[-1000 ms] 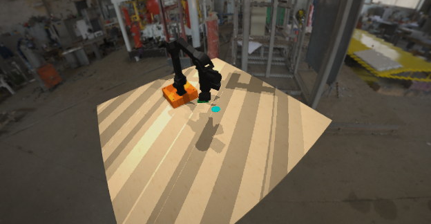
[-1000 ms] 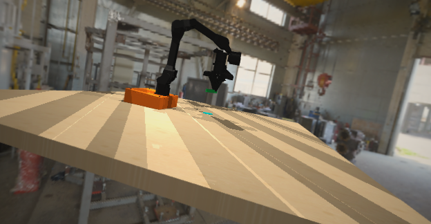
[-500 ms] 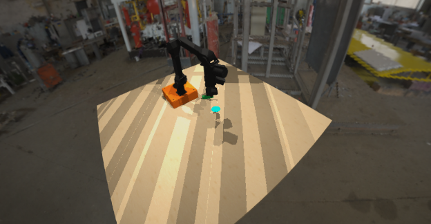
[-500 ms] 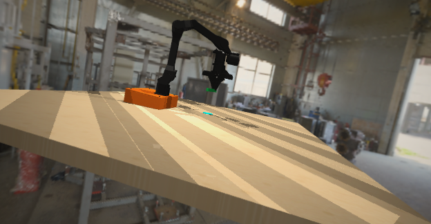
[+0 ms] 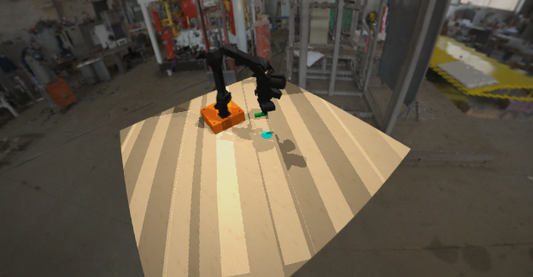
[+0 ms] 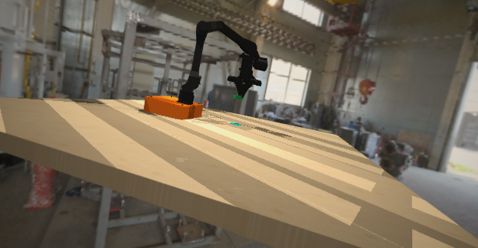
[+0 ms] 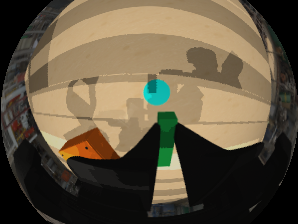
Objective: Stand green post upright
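Observation:
The green post [image 5: 260,114] [image 6: 237,97] [image 7: 166,142] is held lying about level, in the air above the table. My gripper [image 5: 266,113] [image 6: 241,97] [image 7: 166,127] is shut on it and points down. The cyan circle [image 5: 266,135] [image 6: 235,124] [image 7: 157,95] lies flat on the table, below the post's height. In the wrist view the circle is just beyond the post's near-camera end, with a small shadow over its upper left part. The fingers hide part of the post in the top and exterior views.
The orange base block [image 5: 222,118] [image 6: 168,108] [image 7: 92,145] of the arm stands on the striped wooden table [image 5: 231,215] [image 6: 153,147], to the left of the circle in the top and exterior views. Shadows of the arm fall across the table around the circle.

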Controlling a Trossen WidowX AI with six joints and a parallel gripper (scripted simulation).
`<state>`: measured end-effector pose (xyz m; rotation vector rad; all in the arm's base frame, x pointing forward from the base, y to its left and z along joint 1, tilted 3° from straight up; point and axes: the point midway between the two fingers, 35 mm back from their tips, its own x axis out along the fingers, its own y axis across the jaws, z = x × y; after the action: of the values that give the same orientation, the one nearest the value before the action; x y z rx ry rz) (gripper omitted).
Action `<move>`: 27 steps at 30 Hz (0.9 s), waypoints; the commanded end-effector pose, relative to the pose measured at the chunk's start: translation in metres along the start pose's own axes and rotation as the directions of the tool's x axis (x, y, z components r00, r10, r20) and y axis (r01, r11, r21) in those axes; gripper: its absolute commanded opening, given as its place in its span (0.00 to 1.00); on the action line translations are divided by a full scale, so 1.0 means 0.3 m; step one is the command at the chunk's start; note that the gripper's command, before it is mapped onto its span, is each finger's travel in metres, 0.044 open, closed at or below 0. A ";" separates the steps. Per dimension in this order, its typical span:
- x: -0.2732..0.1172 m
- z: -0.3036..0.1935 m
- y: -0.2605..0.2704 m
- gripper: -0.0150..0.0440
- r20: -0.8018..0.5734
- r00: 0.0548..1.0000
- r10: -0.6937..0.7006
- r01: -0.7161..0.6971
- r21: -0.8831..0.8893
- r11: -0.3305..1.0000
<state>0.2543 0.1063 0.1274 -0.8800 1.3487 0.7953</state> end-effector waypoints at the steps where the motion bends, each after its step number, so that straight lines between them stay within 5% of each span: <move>1: 0.001 0.004 0.009 0.29 -0.001 1.000 -0.001 0.001 -0.003 1.000; 27: 0.069 0.042 -0.019 0.29 0.184 0.982 0.043 -0.059 0.079 0.995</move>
<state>0.2656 0.1144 0.1098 -0.7206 1.2491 0.8301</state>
